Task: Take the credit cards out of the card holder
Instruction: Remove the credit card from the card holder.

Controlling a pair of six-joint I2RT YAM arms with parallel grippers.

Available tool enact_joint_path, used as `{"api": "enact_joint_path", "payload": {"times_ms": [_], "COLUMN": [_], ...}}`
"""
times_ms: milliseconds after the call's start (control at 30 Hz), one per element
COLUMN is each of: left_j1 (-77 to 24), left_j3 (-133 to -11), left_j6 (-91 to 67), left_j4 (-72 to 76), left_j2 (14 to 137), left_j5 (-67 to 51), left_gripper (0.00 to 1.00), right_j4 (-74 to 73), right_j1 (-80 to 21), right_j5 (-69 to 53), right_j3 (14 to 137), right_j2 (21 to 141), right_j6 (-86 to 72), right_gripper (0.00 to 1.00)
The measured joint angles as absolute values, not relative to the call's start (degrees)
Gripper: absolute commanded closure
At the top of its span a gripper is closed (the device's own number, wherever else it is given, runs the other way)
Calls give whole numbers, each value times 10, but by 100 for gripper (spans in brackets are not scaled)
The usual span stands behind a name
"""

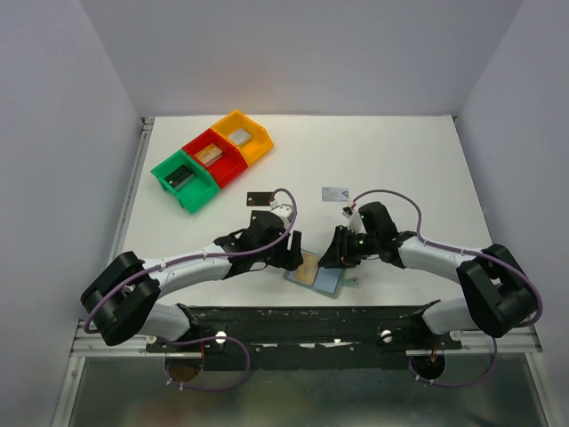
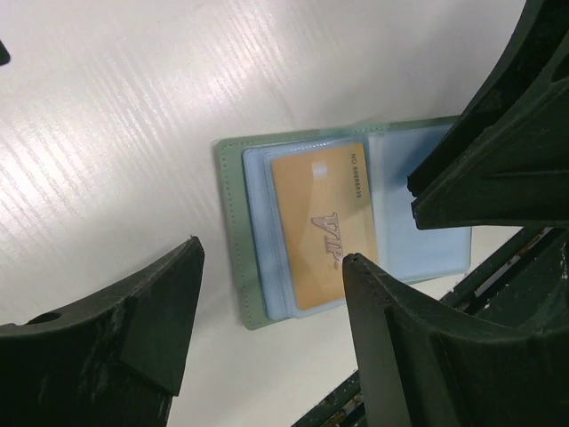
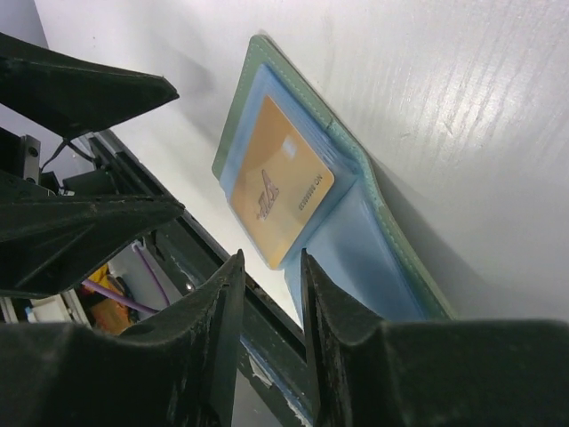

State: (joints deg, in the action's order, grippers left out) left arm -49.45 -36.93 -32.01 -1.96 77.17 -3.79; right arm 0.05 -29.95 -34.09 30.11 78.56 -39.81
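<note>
White table (image 1: 400, 160), L end effector (image 2: 273, 253) wide apart over card holder (image 2: 233, 231), R end effector (image 3: 271, 258) narrowly apart

We see the card holder (image 2: 233, 231) as matt grey-green, leather-like, stitched; its sleeves glossy clear plastic; the gold card (image 2: 316, 222) smooth, faintly shiny; the desk (image 2: 116, 116) white, finely grained; the jaws matt black plastic, scuffed.

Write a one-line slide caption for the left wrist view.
Open card holder on the table, gold card in its sleeve, framed between the left arm's open fingers.
</note>
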Motion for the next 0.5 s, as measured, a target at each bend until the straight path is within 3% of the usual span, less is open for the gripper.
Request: {"api": "enact_joint_path", "payload": {"times_ms": [500], "left_j1": [-492], "left_j3": [-363], "left_j6": [-328], "left_j4": [-17], "left_j2": [771], "left_j5": [-20], "left_gripper": [34], "right_j4": [25], "right_j1": [-300], "right_j5": [-358], "right_j3": [313], "right_j2": [869], "right_j6": [-397], "right_gripper": [60]}}
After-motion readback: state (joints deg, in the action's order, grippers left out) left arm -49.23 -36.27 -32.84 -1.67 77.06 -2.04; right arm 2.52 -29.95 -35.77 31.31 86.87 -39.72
